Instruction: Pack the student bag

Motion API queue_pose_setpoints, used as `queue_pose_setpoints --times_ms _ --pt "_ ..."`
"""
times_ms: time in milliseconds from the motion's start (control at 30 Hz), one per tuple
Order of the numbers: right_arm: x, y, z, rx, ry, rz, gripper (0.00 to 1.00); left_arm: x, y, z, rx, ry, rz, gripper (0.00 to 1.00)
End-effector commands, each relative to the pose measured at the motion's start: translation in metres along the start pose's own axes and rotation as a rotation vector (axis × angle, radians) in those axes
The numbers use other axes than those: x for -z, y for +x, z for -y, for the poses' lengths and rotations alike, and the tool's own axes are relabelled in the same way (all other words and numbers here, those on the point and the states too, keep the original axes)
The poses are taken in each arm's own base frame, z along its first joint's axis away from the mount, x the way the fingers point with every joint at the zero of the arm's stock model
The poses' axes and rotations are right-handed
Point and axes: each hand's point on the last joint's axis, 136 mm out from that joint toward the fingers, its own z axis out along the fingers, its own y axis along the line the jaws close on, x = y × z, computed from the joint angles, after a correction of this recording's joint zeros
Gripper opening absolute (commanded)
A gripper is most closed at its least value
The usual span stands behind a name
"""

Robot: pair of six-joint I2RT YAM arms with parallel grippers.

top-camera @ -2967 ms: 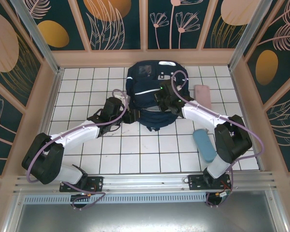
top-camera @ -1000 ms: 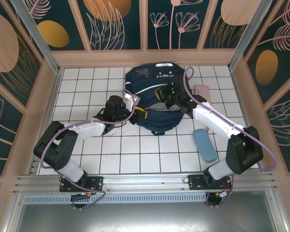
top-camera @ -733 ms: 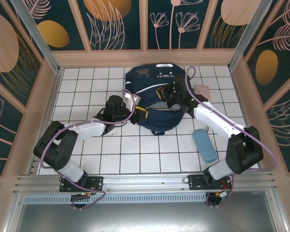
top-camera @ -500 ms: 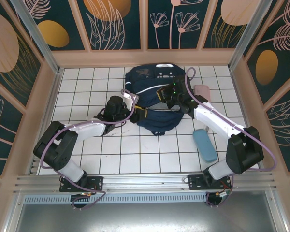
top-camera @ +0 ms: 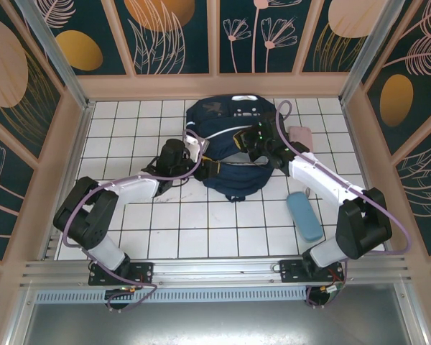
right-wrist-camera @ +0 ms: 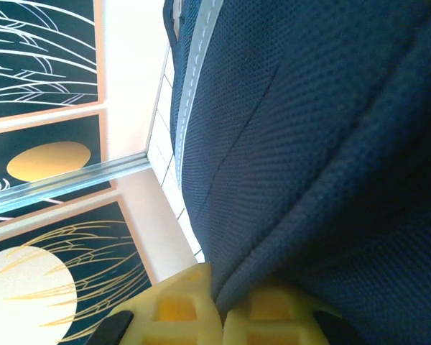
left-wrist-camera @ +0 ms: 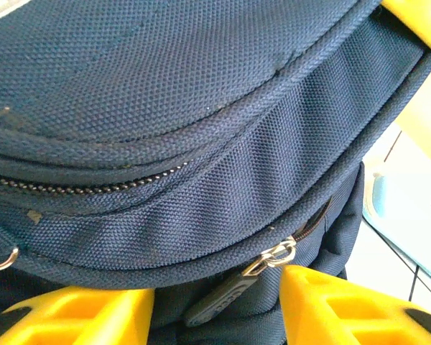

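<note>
White tiles cover the surface (top-camera: 201, 223), which is boxed in by dark teal wall panels (top-camera: 172, 36) painted with pale flowers and orange ovals. At the middle of the far edge lies the student bag (top-camera: 226, 122), a navy pack with a white stripe across it, its near side bulging toward the arms.

From the left, the left tool (left-wrist-camera: 219, 316) sits against the bag's near-left side. Its yellow fingers (left-wrist-camera: 79, 316) stand apart, and a dark zipper pull (left-wrist-camera: 226, 303) on a metal slider hangs in the gap between them, unclamped. A closed zipper line runs along the seam above.

On the bag's right side is the right tool (right-wrist-camera: 219, 316). Its fingers are pressed together, and a fold of navy fabric runs down into the seam between them.

A pink pouch (top-camera: 300, 136) lies just beside the bag toward the right edge. A light blue case (top-camera: 303, 215) lies nearer the arms, apart from the bag.
</note>
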Motion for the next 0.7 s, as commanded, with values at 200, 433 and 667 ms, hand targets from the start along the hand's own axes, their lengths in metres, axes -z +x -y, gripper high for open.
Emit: queue_pose_setpoints --times_ms 200,433,667 --pt "0.031 0.007 -0.062 0.049 -0.217 -0.014 0.0 -0.011 -0.001 0.007 -0.014 0.052 -0.023 0.23" --pt "0.031 0.005 -0.057 0.044 -0.202 -0.003 0.0 0.001 -0.006 0.005 -0.064 0.003 -0.001 0.04" --pt "0.036 -0.003 -0.053 0.034 -0.192 0.036 0.0 0.022 0.004 -0.044 0.006 -0.309 -0.012 0.0"
